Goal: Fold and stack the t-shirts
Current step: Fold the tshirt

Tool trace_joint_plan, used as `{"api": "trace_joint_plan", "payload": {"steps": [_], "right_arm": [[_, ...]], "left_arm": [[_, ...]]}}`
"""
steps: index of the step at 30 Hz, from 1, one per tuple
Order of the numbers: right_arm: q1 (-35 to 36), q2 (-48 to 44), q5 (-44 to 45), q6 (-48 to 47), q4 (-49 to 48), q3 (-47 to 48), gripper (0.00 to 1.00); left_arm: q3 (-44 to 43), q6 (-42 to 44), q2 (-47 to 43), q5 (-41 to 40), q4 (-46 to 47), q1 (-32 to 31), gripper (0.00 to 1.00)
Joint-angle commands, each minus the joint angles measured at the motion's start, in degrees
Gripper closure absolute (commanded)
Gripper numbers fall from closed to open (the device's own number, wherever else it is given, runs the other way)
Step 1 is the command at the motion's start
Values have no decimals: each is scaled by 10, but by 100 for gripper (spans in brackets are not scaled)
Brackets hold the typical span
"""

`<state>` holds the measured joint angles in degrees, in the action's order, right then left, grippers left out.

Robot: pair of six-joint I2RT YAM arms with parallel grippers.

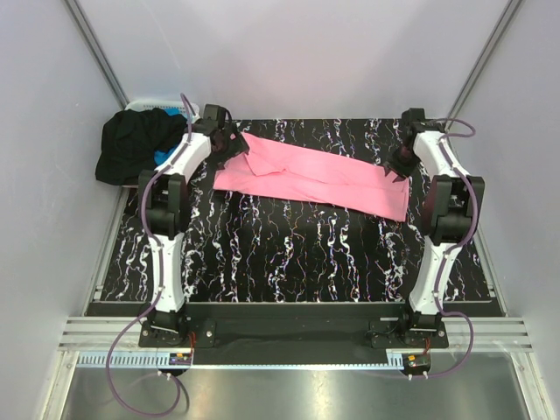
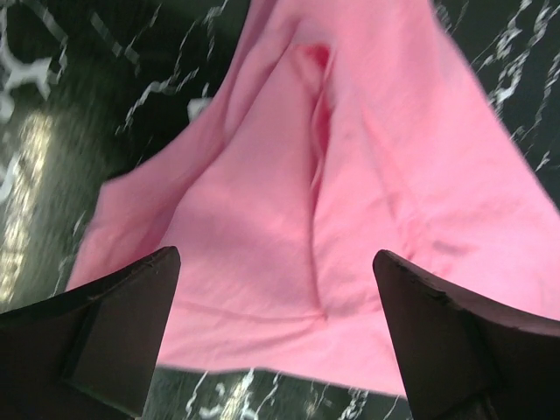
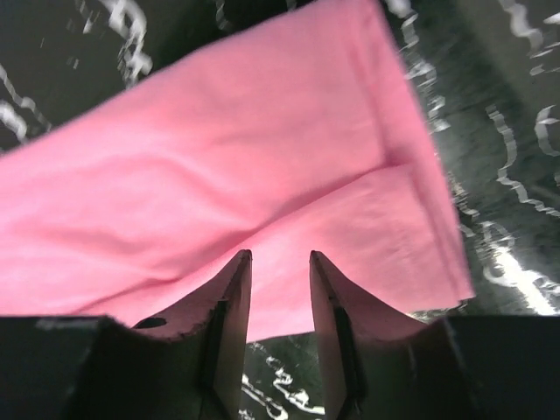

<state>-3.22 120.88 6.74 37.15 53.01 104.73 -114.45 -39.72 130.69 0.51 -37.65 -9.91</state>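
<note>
The pink t-shirt [image 1: 306, 179] lies in a long folded strip across the far part of the black marbled table [image 1: 289, 254]. My left gripper [image 1: 234, 149] hangs over its left end, jaws wide open, nothing between them. The left wrist view shows the creased pink cloth [image 2: 350, 175] below the open left gripper [image 2: 276, 254]. Above the strip's right end, my right gripper [image 1: 395, 168] is open with a narrow gap. Through that gap in the right gripper [image 3: 280, 255] I see pink cloth [image 3: 219, 157] and table. The black t-shirt [image 1: 131, 144] and a bit of the blue one [image 1: 164, 156] are heaped at far left.
A white slotted basket [image 1: 153, 107] stands at the far left corner under the heap of dark cloth. Grey walls close in the table on the left, right and back. The metal rail [image 1: 289, 337] with both arm bases runs along the near edge.
</note>
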Motion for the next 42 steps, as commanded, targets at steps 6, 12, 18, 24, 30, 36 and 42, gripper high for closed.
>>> {"api": "trace_joint_plan", "payload": {"steps": [6,12,18,24,30,36,42], "right_arm": [[29,8,-56,-14,12,-5,62],[30,30,-63,-16,37,-1,66],[52,40,-94,-28,41,-1,68],[70,55,-97,-38,53,12,70],[71,74,-84,-37,72,21,70],[70,90,-70,-35,97,29,71],[71,88,-45,-30,113,18,73]], "left_arm": [[115,-10,-114,5,11,-21,1],[134,-20,-115,6,0,-35,3],[125,-23,-98,-19,-7,-41,4],[89,-22,-70,-49,-29,-41,5],[48,-29,-34,-85,-91,-42,5],[41,-37,-15,-90,-130,-42,5],[48,-39,-12,-98,-165,-42,6]]}}
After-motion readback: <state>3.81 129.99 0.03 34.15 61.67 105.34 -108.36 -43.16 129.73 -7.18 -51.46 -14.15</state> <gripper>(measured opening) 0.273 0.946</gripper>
